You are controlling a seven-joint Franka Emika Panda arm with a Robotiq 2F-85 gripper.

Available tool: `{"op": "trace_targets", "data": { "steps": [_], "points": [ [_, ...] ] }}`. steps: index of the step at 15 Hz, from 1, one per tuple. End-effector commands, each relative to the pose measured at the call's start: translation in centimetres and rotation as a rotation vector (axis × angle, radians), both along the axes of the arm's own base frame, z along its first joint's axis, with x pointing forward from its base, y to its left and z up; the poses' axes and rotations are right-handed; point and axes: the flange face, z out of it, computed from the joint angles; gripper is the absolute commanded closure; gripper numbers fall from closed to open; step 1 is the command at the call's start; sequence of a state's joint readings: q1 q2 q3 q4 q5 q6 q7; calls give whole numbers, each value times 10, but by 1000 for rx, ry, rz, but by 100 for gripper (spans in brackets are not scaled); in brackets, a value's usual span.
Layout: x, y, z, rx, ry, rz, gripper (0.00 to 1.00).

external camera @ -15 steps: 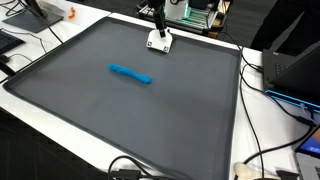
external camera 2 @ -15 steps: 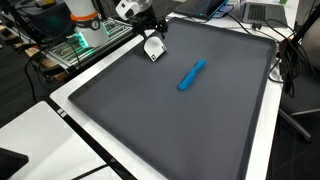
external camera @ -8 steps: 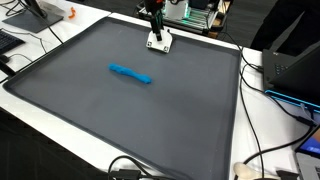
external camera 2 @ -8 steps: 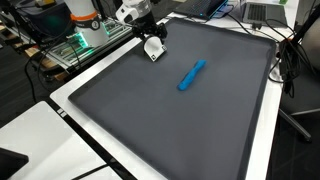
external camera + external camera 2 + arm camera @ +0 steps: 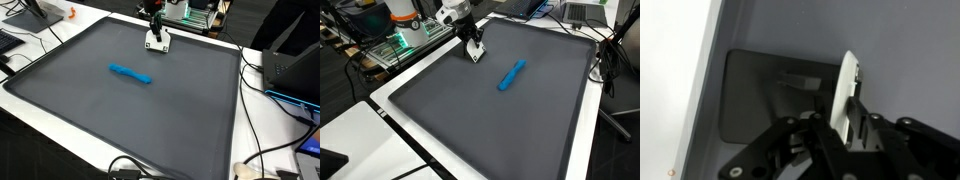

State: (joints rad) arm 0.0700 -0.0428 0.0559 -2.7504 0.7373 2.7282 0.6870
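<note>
End effector grips white block near grey mat's edge.

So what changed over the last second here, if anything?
The hand has come down a little near the mat's edge and closed from wide open onto the white piece. Its place barely shifted and nothing was let go. The blue marker and the grey mat stayed as they were.

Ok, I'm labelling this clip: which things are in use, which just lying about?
In use: fingers closed on the small white flat block.
Lying about: blue pen-shaped stick on the dark grey mat; small orange object off it.
</note>
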Motion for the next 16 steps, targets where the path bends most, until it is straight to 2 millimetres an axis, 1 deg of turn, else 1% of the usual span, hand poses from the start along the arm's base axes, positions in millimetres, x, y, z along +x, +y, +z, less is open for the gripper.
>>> {"op": "trace_targets", "data": {
  "steps": [1,3,4,5,6,8,9,10,11,12,13,14,15,16],
  "points": [
    [1,-1,-3,-9,-14,-16,98],
    [5,-1,0,-15,-28,-17,100],
    [-14,-1,6,-21,-38,-18,99],
    [-11,0,7,-19,-43,-14,98],
    [6,1,6,-21,-49,-13,98],
    [8,1,13,-19,-66,-15,98],
    [-4,1,20,-14,-76,-21,98],
    [-2,2,21,-12,-80,-18,98],
    [10,3,24,-12,-89,-18,98],
    [12,3,29,-14,-99,-13,98],
    [-5,3,36,-22,-111,0,98],
    [-4,3,41,-30,-124,10,98],
    [16,5,46,-34,-132,36,98],
    [15,7,52,-51,-145,57,98]
  ]
}}
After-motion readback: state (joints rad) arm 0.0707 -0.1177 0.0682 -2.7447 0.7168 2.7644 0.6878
